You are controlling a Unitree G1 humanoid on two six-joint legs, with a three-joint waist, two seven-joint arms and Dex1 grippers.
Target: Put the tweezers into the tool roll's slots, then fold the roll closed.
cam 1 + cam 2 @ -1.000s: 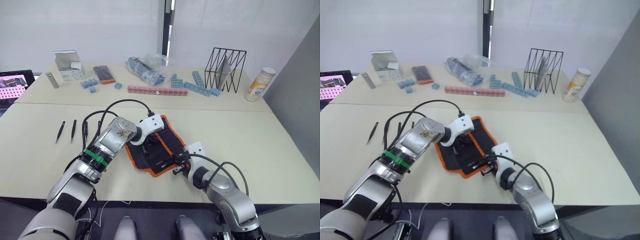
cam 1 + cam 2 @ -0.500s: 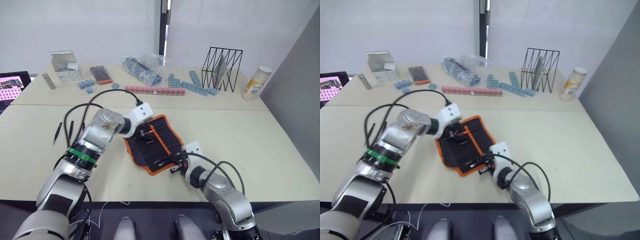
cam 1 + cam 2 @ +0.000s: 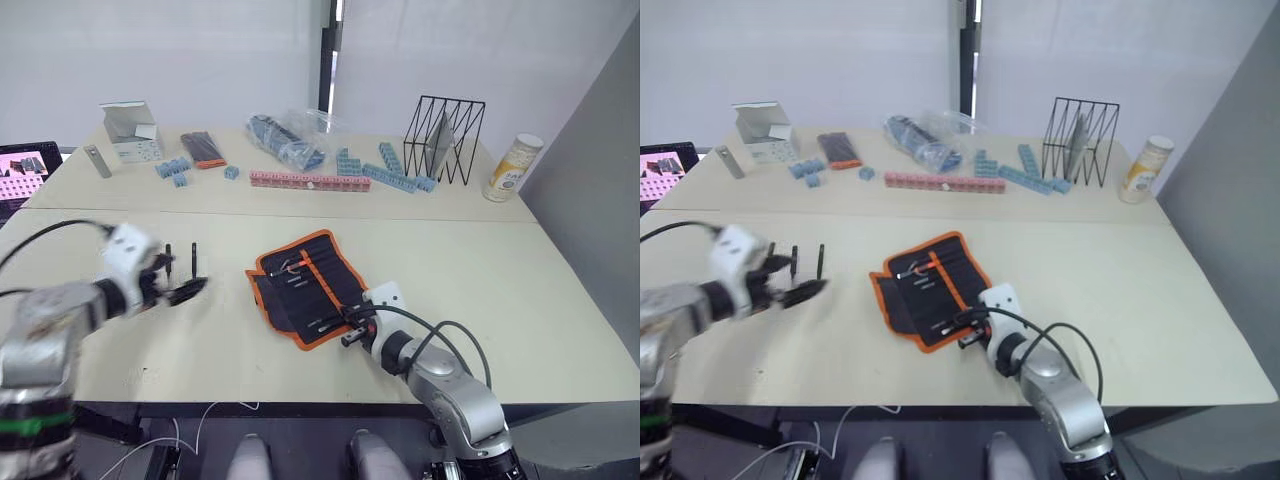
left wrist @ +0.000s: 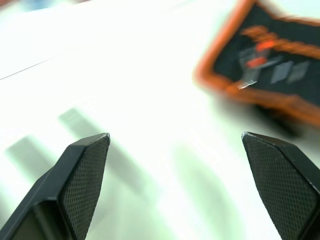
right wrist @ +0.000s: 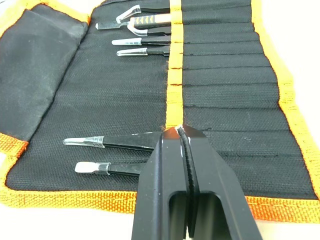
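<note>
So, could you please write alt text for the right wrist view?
The right gripper, fingers shut, rests over the open tool roll, a black pouch edged in orange. Several tweezers lie tucked in its slots.

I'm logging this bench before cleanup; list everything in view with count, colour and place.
tool roll: one, black with orange edging, open at table centre
tweezers in roll: six, black, in the slots
loose tweezers: four, black, left of the roll
brick strip: one, pink, far side
blue bricks: several, far side
plastic bag: one, clear, far centre
wire rack: one, black, far right
bottle: one, yellow-white, far right
box: one, white, far left
laptop: one, left edge
left gripper: open, near loose tweezers
right gripper: shut, over the roll's edge
</note>
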